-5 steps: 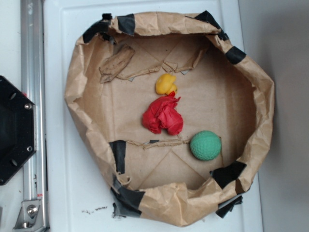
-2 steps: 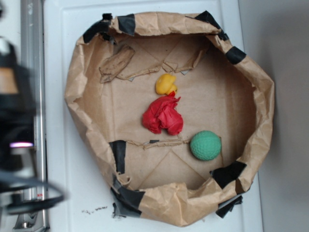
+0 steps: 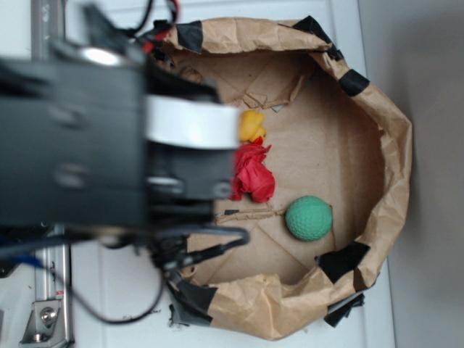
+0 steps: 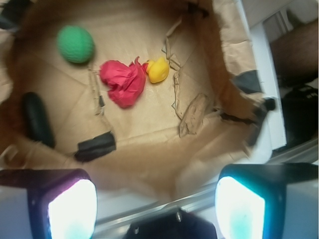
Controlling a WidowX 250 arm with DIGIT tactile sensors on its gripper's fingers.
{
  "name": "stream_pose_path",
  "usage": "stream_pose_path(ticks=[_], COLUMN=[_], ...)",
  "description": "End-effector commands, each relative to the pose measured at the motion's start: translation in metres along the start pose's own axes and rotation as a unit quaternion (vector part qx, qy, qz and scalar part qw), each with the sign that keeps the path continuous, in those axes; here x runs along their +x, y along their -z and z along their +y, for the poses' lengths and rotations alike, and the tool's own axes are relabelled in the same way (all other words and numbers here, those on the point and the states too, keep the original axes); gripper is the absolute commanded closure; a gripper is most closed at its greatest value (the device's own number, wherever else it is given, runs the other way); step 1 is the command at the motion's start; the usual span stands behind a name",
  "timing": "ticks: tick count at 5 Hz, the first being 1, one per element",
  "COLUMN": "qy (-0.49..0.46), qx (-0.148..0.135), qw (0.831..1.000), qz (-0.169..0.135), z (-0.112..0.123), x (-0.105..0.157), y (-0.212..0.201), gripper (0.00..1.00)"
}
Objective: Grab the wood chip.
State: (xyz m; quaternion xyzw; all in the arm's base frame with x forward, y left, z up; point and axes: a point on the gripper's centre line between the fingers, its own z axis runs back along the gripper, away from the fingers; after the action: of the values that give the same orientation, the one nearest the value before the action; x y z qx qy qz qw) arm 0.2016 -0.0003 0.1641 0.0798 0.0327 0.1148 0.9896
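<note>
The biggest change is the robot arm (image 3: 80, 138) itself: a second ago only its black base showed at the left of the white counter (image 3: 94, 304), and now its blurred black bulk sweeps in over the left side of the paper-walled bin (image 3: 377, 130), covering the wall and the corner where the wood chip lies, so the overhead view now shows only the chip's upper tip. The wrist view takes over. There the claw (image 4: 155, 206) hangs above the near rim of the bin, its two lit fingertips (image 4: 72, 209) standing wide apart with nothing between them, so it is open and empty. The bin floor spreads out ahead of it, and nothing inside appears to have shifted. The wood chip (image 4: 194, 115) lies ahead of the claw and a little toward its right finger, just inside the near wall, flat on the brown paper with a ragged paper strip (image 4: 174, 69) running beside it. Farther ahead and nearer the middle sit the crumpled red paper (image 4: 122, 82) and, touching it, the yellow rubber duck (image 4: 158, 69); the green ball (image 4: 75, 44) is farthest off to the left, and a dark capsule-shaped thing (image 4: 37, 119) lies against the left wall. For the task this means that the approach has begun but not the grasp: the claw seems still high and short of the chip, and it would need to advance over the rim and drop onto the sliver without catching the paper strip alongside.
</note>
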Motion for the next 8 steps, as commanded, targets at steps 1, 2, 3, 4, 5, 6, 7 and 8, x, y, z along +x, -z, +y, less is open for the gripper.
stream_pose_path(ticks=[1,2,3,4,5,6,7,8], qy=[-0.026,-0.013,-0.013,0.0,-0.002,-0.01,-0.033,-0.065], qx=[0.035,0.035,0.035,0.037,0.033,0.029,0.01,-0.033], qw=[0.999,0.999,0.999,0.999,0.999,0.999,0.999,0.997], qz=[0.017,0.027,0.031,0.039,0.036,0.033,0.017,0.02], z=[0.008,0.012,0.022,0.025,0.037,0.053,0.074,0.092], x=[0.029,0.034,0.025,0.015,0.009,0.005,0.001,0.009], y=[0.055,0.074,0.089,0.098,0.099,0.104,0.107,0.115], gripper=[0.0,0.0,0.0,0.0,0.0,0.0,0.0,0.0])
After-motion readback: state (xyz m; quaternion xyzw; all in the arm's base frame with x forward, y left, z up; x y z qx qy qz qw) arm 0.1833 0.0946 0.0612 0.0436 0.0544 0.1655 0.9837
